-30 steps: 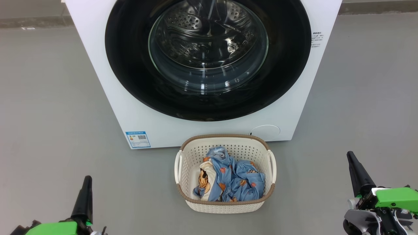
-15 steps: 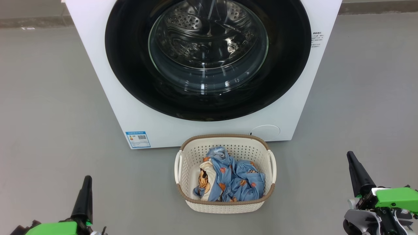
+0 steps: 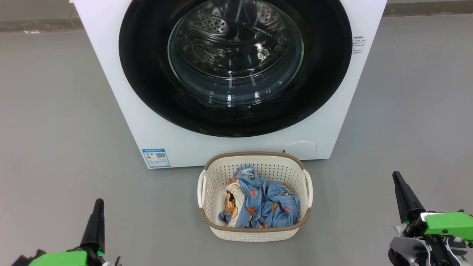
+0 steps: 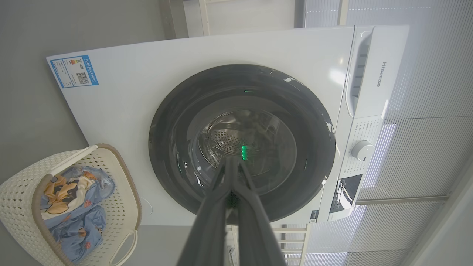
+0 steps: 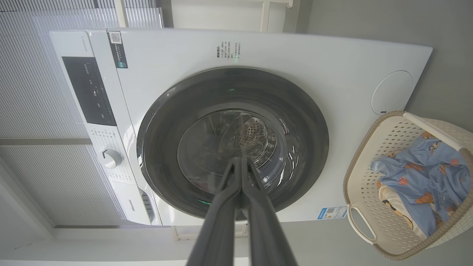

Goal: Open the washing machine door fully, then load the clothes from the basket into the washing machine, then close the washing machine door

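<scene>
1. My left tool (image 3: pixel 98 203): long dark fingers pressed together, empty.
2. Round, glossy black-rimmed glass washing machine door (image 3: pixel 147 74), closed on the white boxy washing machine (image 3: pixel 122 111). It is probably stiff and slippery; I'd pull at its rim.
3. In front of it on the floor, a cream perforated plastic basket (image 3: pixel 255 154) holds soft, light, blue cartoon-print clothes (image 3: pixel 271 208).
4. My right tool (image 3: pixel 397 176): also pressed together, empty.

Big white boxy washing machine (image 3: pixel 107 74): smooth, semi-gloss shell; its round black-rimmed door (image 3: pixel 164 90) glossy around clear glass. At six o'clock, a cream perforated plastic basket (image 3: pixel 255 233), matt, holds crumpled soft light blue cloth (image 3: pixel 275 212). Grey floor (image 3: pixel 55 147) matt.
</scene>
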